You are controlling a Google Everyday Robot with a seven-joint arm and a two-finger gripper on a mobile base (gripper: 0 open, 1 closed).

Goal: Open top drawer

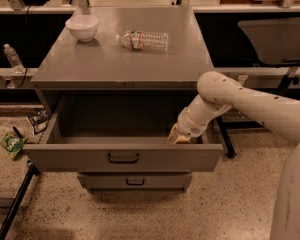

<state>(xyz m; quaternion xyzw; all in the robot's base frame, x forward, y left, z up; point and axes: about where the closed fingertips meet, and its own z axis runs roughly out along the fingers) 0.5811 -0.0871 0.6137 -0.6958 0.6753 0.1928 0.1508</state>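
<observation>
The top drawer (80, 160) is a wide grey metal drawer with a small dark loop handle (123, 158) in the middle of its front. It stands pulled well out from the grey cabinet (125, 59), and its deep box shows open. My white arm comes in from the right and bends down into the drawer's right end. The gripper (177, 137) hangs just inside the front right corner, behind the front panel, with its tips hidden by the panel.
A white bowl (82, 27) and a clear plastic bottle (142, 39) lying on its side rest on the cabinet top. A lower drawer (135, 181) stands slightly open below. A green packet (12, 144) lies on the floor at left. A black rod (15, 204) slants across the floor.
</observation>
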